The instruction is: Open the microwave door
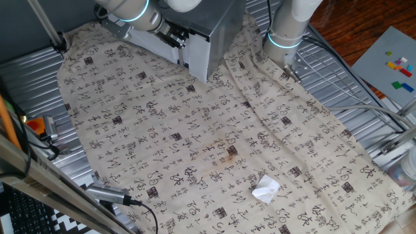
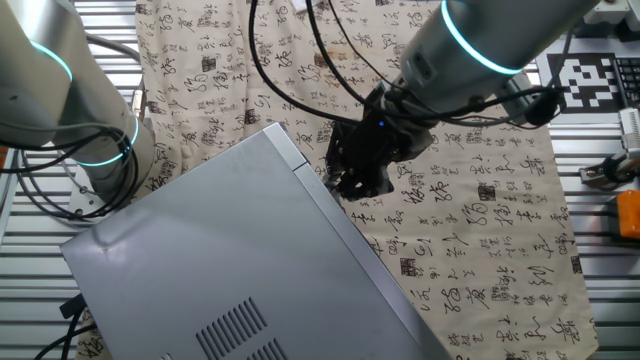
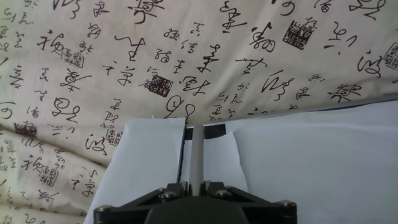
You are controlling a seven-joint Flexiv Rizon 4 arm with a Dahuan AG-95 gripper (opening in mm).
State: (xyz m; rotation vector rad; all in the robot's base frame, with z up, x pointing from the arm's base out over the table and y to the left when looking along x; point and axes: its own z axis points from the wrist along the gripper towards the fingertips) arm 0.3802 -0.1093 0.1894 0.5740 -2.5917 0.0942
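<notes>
The silver-grey microwave (image 1: 220, 29) stands at the far end of the printed cloth; the other fixed view shows its top (image 2: 230, 270). The microwave door (image 1: 153, 44) faces the cloth. In the hand view it is the wide white panel (image 3: 311, 168), with a narrower white panel (image 3: 143, 168) to its left. My gripper (image 1: 174, 38) is at the door's free edge, by the front corner (image 2: 358, 165). In the hand view the jaws (image 3: 196, 179) are closed close on a thin grey-white edge (image 3: 196, 152) that stands between them.
A calligraphy-printed cloth (image 1: 195, 143) covers the table. A crumpled white paper (image 1: 266, 188) lies near the front. A second arm's base (image 1: 286, 32) stands right of the microwave. A cabled tool (image 1: 110, 195) lies front left. A grey plate with bricks (image 1: 396, 65) is far right.
</notes>
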